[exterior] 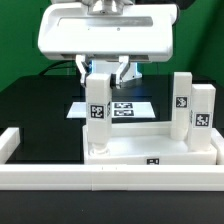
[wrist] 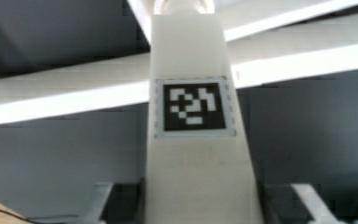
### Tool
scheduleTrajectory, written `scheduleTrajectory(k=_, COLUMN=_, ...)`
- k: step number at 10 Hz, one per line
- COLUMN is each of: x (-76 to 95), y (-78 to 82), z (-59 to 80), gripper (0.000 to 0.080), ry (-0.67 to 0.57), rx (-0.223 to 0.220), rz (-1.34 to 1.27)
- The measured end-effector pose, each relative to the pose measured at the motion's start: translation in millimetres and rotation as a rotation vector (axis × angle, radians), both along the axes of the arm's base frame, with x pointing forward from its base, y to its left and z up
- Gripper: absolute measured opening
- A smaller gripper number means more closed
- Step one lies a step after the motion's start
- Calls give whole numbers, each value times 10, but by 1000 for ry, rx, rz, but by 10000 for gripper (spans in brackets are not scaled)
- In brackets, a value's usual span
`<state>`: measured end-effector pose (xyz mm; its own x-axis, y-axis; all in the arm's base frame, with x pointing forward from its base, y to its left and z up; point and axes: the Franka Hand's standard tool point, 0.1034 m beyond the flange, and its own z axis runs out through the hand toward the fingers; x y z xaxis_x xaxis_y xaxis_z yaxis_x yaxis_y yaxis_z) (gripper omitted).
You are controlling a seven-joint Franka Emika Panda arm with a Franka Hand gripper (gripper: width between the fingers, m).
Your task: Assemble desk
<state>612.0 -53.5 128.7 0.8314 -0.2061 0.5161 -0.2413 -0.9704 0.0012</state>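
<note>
black table (exterior: 30,105), green backdrop (exterior: 20,40)

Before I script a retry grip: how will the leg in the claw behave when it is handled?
The leg looks like stiff moulded plastic, square in section, so it probably will not flex or roll. Its smooth white faces may slip between the claw fingers. Tall and narrow, it would likely tip if released before it is seated in the tabletop.
</note>
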Motion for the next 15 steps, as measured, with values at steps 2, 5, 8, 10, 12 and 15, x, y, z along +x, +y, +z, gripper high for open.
scheduleTrajectory(k=2, x=1, y=17, z=-38, gripper=291, ry=2, rx=-4, rz=4)
scheduleTrajectory(k=5, x=24, y=-13, z=-40, gripper=291, ry=-27, rx=-23, rz=1)
scheduleTrajectory(k=8, x=23, y=-31, z=-39, gripper=291, ry=-27, rx=-23, rz=-2)
scheduleTrajectory(k=10, x=21, y=-31, z=-42, gripper=512, ry=-26, rx=-23, rz=-2)
scheduleTrajectory(k=12, x=21, y=-31, z=-43, gripper=620, ry=-26, rx=-23, rz=-2)
scheduleTrajectory(k=15, x=21, y=-31, z=-44, gripper=648, ry=-26, rx=-23, rz=-2)
